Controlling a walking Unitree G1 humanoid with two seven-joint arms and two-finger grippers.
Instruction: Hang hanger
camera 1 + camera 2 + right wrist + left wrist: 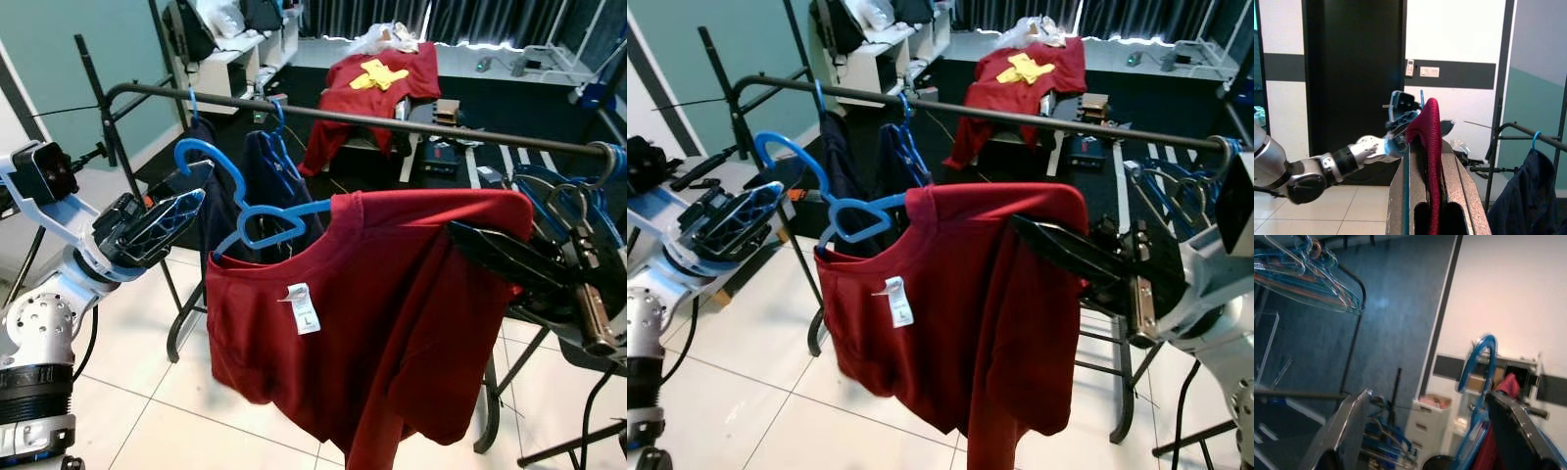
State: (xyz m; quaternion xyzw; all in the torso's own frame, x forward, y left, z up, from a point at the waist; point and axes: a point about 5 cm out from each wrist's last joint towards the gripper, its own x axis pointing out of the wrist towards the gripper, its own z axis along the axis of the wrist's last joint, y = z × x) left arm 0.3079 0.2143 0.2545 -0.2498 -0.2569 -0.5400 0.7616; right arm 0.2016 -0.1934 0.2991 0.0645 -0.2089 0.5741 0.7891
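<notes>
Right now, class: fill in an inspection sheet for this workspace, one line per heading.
Surface: white tiled floor.
Job's things: red T-shirt on blue hanger, its hook below the rail, not on it.
Clutter: dark garments hung on the rail; spare hangers at its end.
Grippers: left gripper open beside the hook; right gripper shut on the shirt's shoulder.
Cables: black cable at the left arm.
Surroundings: red cloth behind.

A robot workroom — clothes rack (343, 116), tiled floor (186, 392), shelving (230, 59).
</notes>
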